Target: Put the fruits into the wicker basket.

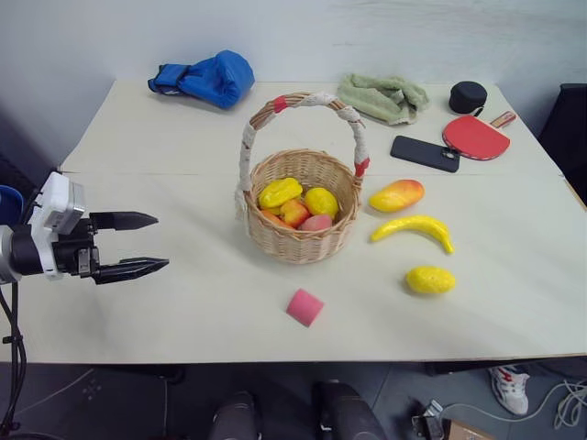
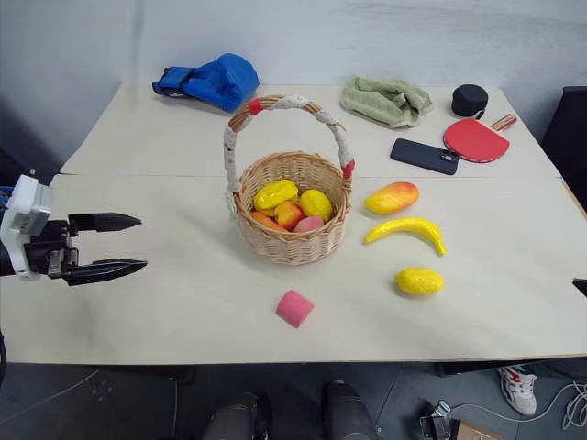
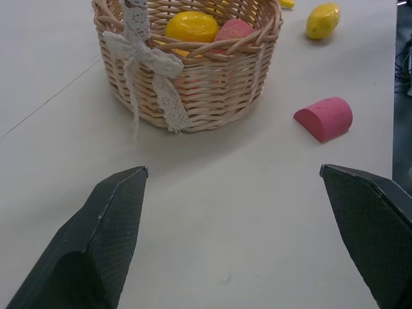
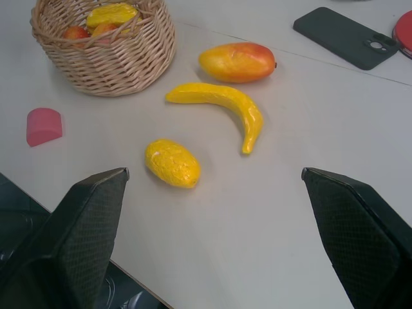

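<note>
The left pincer (image 1: 138, 245) is spread wide and empty, hovering over the table (image 1: 183, 302), aimed at the wicker basket (image 1: 303, 218) ahead. The right pincer (image 4: 212, 193), equally wide and empty, faces the lemon (image 4: 172, 163), with the banana (image 4: 222, 103) and mango (image 4: 237, 62) just beyond, awaiting pickup.

My matt, textured fingers (image 3: 109, 238) are facing a woven wicker basket (image 3: 212, 84); glossy plastic-looking fruits (image 4: 222, 106) are lying on the smooth table (image 1: 183, 312).
</note>
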